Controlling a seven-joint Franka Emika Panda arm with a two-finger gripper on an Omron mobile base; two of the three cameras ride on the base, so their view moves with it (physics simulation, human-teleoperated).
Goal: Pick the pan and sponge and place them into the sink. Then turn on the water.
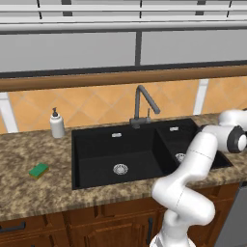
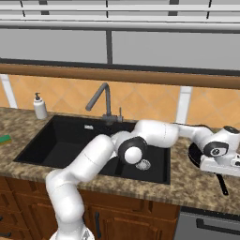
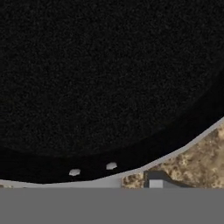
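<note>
So the pan (image 2: 194, 154) sits on the bench (image 2: 187, 183) right of the sink (image 1: 120, 149), and the tool (image 2: 224, 161) is down right over it, close on the rim by the handle. Can't tell if it's clenched or released. The sponge (image 1: 38, 170) is way over left of the sink, near the soap bottle (image 1: 57, 124).

No readable text, label, brand, number or sign appears in any of the views. The soap dispenser (image 1: 57, 124) is plain white, the sponge (image 1: 38, 170) carries no print, and the pan (image 3: 105, 74) and the sink (image 1: 96, 144) show unmarked black surfaces.
</note>
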